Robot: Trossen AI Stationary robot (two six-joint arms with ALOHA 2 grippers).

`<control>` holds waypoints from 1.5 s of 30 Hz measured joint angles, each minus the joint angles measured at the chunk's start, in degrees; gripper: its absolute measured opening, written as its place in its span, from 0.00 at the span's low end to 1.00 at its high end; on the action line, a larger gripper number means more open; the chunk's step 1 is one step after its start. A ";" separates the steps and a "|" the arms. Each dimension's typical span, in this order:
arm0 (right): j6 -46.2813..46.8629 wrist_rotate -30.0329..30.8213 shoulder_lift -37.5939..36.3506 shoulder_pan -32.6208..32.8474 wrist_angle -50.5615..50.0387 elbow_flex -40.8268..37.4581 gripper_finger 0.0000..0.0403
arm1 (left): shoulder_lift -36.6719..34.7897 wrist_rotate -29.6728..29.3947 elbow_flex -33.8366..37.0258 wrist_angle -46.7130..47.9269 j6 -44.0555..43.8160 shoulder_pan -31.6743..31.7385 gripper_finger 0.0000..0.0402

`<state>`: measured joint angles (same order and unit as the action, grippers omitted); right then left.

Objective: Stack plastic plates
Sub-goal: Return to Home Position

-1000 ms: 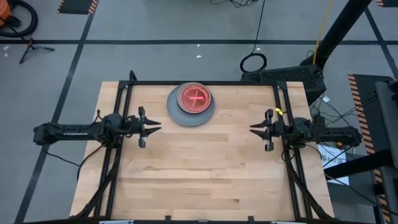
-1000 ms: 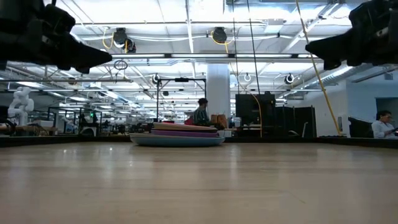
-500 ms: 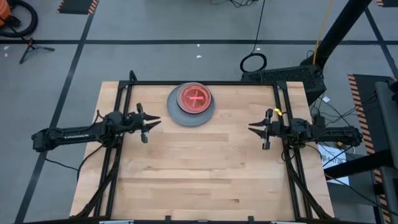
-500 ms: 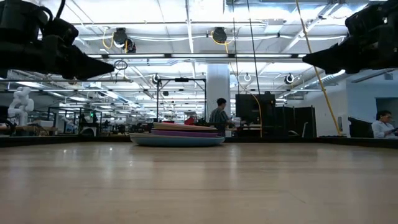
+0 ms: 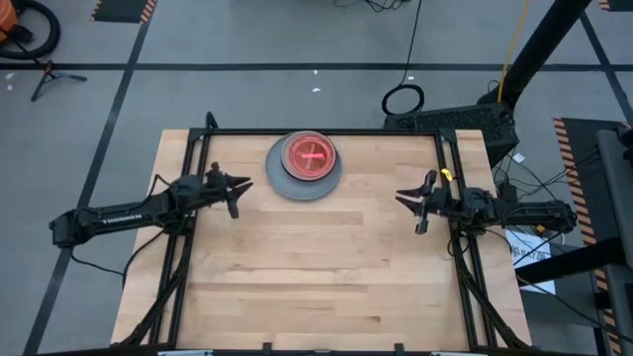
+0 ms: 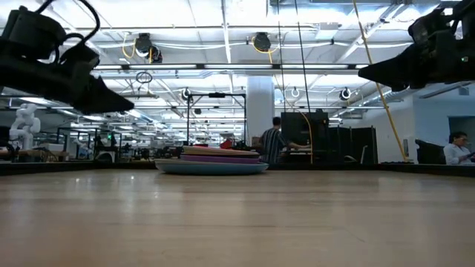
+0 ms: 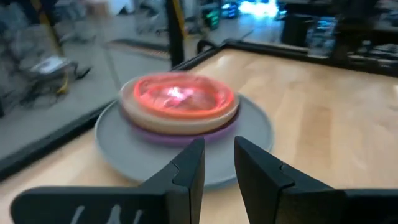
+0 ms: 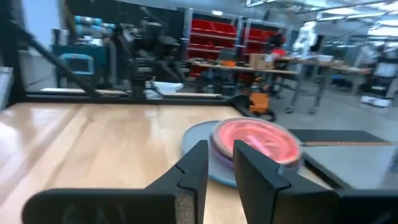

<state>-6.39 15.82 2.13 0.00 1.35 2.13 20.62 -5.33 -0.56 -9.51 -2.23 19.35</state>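
A stack of plastic plates (image 5: 305, 163) rests on the wooden table near the middle of its far edge. A wide grey plate (image 7: 249, 134) is at the bottom, with purple and pale plates above it. A translucent pink-red plate (image 7: 177, 96) is on top. My left gripper (image 5: 244, 185) hovers above the table to the left of the stack. It points at the stack and is open by a narrow gap, with nothing between its fingers. My right gripper (image 5: 400, 196) hovers at the table's right, also narrowly open and holding nothing, and points toward the stack (image 8: 255, 140).
Black frame rails (image 5: 193, 168) run along the table's left, right and far sides. Bare wood (image 5: 316, 267) spreads over the table's middle and near half. In the low view a person (image 6: 276, 141) stands in the room far behind the stack (image 6: 214, 160).
My left gripper has swung toward the table's far edge and the plate stack, sinking a little and rolling somewhat. My right gripper has sunk a little, shifted slightly toward the far edge and turned slightly toward the stack. The plates have not moved.
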 joint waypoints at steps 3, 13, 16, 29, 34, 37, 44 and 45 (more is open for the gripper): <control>1.27 -0.96 0.59 0.01 0.20 0.00 0.17 | 0.00 -1.18 0.00 2.51 -3.39 0.08 0.23; 1.20 -0.91 0.94 0.01 0.61 0.00 0.17 | 0.00 -1.20 0.00 4.23 -3.94 0.07 0.23; 1.20 -0.93 0.94 0.01 0.71 -0.02 0.17 | -0.01 -1.20 0.00 4.21 -3.96 0.07 0.23; 1.19 -1.01 0.93 0.01 0.74 -0.03 0.17 | -0.02 -1.20 0.00 4.10 -3.98 0.07 0.23; 1.20 -1.04 0.92 0.01 0.76 -0.04 0.17 | -0.02 -1.22 -0.02 4.10 -4.01 0.06 0.23; 1.20 -1.06 0.94 0.01 0.76 -0.04 0.17 | -0.02 -1.22 -0.02 4.11 -4.02 0.07 0.23; 1.20 -1.06 0.94 0.01 0.78 -0.04 0.17 | -0.02 -1.22 -0.02 4.12 -4.05 0.05 0.23; 1.20 -1.06 0.93 0.01 0.78 -0.04 0.17 | -0.02 -1.22 -0.02 4.12 -4.05 0.06 0.23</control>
<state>-5.19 14.76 3.07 0.01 2.13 2.09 20.60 -6.55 -0.58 -5.39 -6.28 19.42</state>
